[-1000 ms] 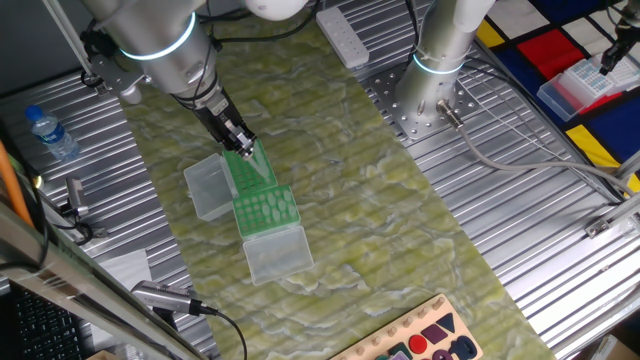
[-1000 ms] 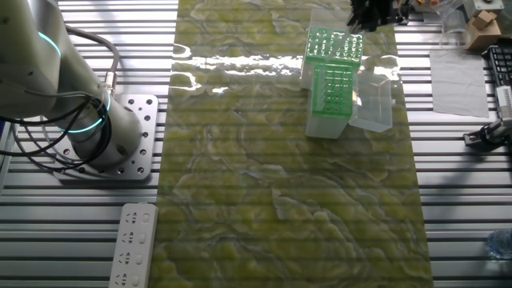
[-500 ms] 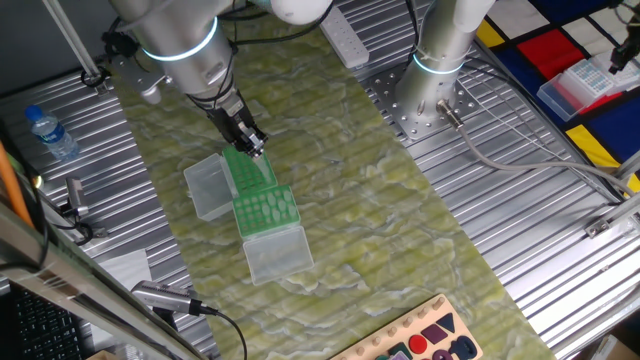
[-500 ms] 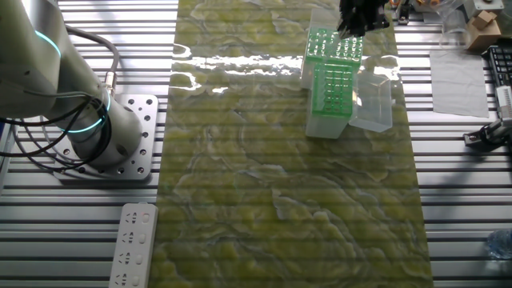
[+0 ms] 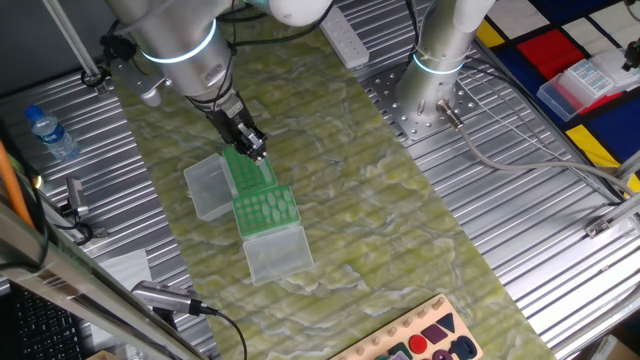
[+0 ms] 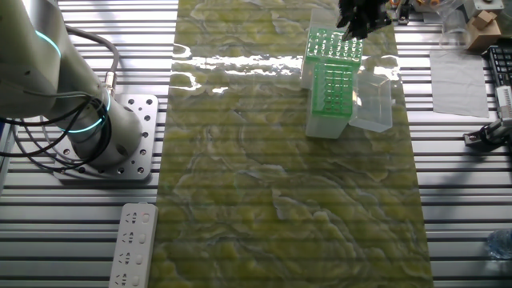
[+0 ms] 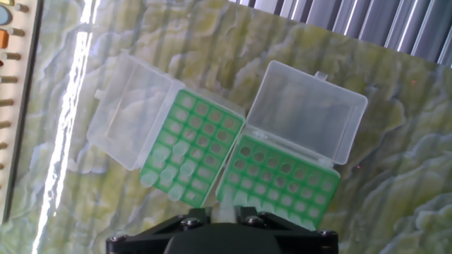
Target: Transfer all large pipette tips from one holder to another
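Observation:
Two green racks stand side by side on the mat, each with its clear lid open. In the hand view the left rack (image 7: 189, 144) holds pale large pipette tips (image 7: 173, 166) in its near-left cells. The right rack (image 7: 279, 176) shows mostly dark open holes. My gripper (image 7: 226, 212) is shut on one whitish tip (image 7: 225, 209), held just above the seam between the racks' near ends. In one fixed view the gripper (image 5: 257, 152) hangs over the far rack (image 5: 250, 172). In the other fixed view the gripper (image 6: 350, 29) is above the rack (image 6: 334, 46).
The open lids (image 7: 134, 109) (image 7: 304, 113) lie flat beside the racks. A water bottle (image 5: 50, 133) stands at the left. A power strip (image 5: 343, 38) and a second arm's base (image 5: 440, 70) are at the back. A shape-sorter board (image 5: 430, 340) lies at the front edge.
The arm shifted a little to the right over the racks during the first half second. Since then it has barely moved.

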Controlling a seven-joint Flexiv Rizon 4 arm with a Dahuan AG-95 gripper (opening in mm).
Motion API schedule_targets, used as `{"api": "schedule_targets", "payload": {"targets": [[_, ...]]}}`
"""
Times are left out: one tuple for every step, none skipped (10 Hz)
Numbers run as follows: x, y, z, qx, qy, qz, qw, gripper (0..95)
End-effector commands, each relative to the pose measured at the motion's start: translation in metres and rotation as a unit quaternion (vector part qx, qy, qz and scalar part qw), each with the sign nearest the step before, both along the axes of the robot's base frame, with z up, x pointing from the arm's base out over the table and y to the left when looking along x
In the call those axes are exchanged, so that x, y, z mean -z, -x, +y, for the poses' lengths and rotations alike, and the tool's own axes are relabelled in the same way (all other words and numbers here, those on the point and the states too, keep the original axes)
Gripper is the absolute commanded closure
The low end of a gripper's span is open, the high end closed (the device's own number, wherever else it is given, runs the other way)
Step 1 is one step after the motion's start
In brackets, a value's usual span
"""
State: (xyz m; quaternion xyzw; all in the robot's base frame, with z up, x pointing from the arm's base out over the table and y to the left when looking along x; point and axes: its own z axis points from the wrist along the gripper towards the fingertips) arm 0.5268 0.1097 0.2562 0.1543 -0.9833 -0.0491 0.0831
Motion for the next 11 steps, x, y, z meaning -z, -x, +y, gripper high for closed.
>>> {"api": "schedule_targets", "payload": {"targets": [[0.003,-0.002,0.006,0.011,0.002,-0.004,0.9999,57.0],[0.007,-0.004,0.012,0.020,0.004,-0.004,0.9998,57.0],[0.014,-0.008,0.023,0.034,0.007,-0.005,0.9994,57.0],[0.018,-0.010,0.029,0.042,0.009,-0.008,0.9991,57.0],[0.026,-0.013,0.037,0.052,0.012,-0.010,0.9985,57.0],[0.034,-0.015,0.041,0.060,0.013,-0.013,0.9980,57.0],[0.042,-0.018,0.044,0.077,0.012,-0.015,0.9969,57.0],[0.049,-0.020,0.048,0.088,0.014,-0.016,0.9959,57.0],[0.058,-0.022,0.052,0.101,0.017,-0.016,0.9947,57.0],[0.064,-0.023,0.055,0.107,0.018,-0.018,0.9939,57.0],[0.072,-0.024,0.058,0.112,0.019,-0.021,0.9933,57.0]]}}
